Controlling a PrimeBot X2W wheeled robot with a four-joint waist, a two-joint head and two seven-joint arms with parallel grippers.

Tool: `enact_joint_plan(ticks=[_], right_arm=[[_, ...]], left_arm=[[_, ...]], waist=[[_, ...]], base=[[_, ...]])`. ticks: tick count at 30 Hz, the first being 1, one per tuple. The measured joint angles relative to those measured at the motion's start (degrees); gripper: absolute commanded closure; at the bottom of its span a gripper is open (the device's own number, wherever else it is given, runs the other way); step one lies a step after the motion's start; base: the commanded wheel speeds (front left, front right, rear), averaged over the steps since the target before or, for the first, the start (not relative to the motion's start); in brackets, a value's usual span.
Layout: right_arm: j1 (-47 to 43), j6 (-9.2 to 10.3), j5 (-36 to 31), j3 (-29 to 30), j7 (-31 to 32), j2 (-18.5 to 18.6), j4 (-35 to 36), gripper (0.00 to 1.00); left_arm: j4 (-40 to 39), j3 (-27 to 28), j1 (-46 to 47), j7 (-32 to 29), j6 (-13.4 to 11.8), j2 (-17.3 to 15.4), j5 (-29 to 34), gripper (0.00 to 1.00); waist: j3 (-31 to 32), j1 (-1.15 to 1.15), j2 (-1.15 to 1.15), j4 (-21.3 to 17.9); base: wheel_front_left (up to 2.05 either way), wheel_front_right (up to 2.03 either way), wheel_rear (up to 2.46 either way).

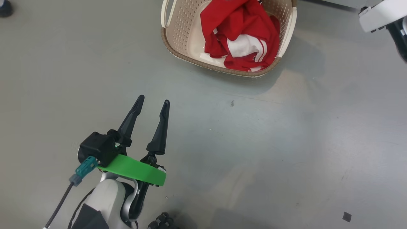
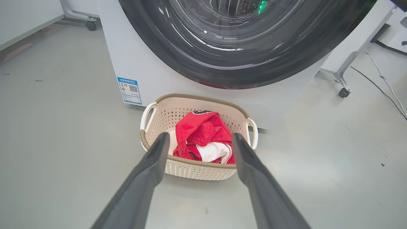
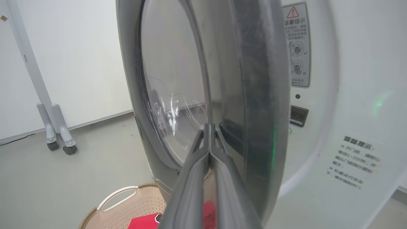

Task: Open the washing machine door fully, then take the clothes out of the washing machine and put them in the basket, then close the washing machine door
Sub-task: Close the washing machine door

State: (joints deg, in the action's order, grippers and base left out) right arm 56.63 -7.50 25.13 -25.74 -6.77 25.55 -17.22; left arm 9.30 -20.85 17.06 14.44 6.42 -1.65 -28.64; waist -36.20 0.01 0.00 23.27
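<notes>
Blue QR label (image 2: 129,90) on washing machine (image 2: 149,60)

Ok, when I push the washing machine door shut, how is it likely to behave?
Probably stiff: the washing machine door has a thick solid rim, so it should swing as one piece, not flex. Its glossy rim and glass bowl look slick, so a pushing tip may skid. The thick glass suggests weight, so it may need a firm last press.

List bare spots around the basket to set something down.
Open floor between the basket and the left gripper, and on both sides of the basket. Crowded: the clothes take most of the basket; the washing machine stands right behind it.
</notes>
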Motion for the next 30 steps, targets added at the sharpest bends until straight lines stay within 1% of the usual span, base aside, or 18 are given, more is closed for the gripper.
enact_joint_plan(ticks=[5,13,15,17,20,21,27,30], right_arm=[[2.5,0.01,-0.2,0.3,0.5,0.6,-2.2,1.00],[6.4,0.02,0.0,1.6,0.9,0.6,-6.3,1.00],[7.1,0.20,0.1,2.5,0.9,0.5,-7.4,1.00],[7.8,1.05,0.6,3.5,0.9,0.5,-8.4,1.00],[9.0,1.25,0.6,4.4,0.9,0.6,-9.8,1.00],[9.3,1.58,0.6,4.4,0.9,0.5,-10.1,1.00],[11.4,1.69,0.5,4.3,1.4,0.4,-11.3,1.00],[12.0,1.78,0.5,4.4,1.3,-0.3,-12.3,1.00]], left_arm=[[0.0,-1.2,0.5,0.0,0.0,0.1,-1.1,0.00],[0.0,-1.3,0.9,0.0,-0.1,0.1,-1.5,0.00],[0.0,-1.4,1.0,0.0,-0.1,0.1,-1.5,0.00],[0.0,-1.5,1.1,0.0,-0.1,0.1,-1.5,0.00],[0.0,-1.6,1.1,0.0,-0.1,0.1,-1.6,0.00],[0.0,-1.7,1.1,0.0,-0.1,0.1,-1.6,0.00],[-0.6,-1.7,1.4,0.0,-0.6,0.1,-2.1,0.00],[-0.6,-1.7,1.9,0.0,-0.6,0.1,-2.6,0.00]], waist=[[-0.9,0.00,0.00,1.1],[-1.6,0.00,0.00,1.9],[-1.6,0.00,0.00,2.0],[-1.7,0.00,0.00,2.1],[-1.9,0.00,0.00,2.2],[-1.9,0.00,0.00,2.3],[-2.7,0.00,0.00,2.5],[-2.9,0.00,0.00,2.7]], base=[[0.00,0.00,0.00],[0.00,0.00,0.00],[0.00,0.00,0.00],[0.00,0.00,0.00],[0.00,0.00,0.00],[0.00,0.00,0.00],[0.00,0.00,0.00],[0.00,0.00,0.00]])
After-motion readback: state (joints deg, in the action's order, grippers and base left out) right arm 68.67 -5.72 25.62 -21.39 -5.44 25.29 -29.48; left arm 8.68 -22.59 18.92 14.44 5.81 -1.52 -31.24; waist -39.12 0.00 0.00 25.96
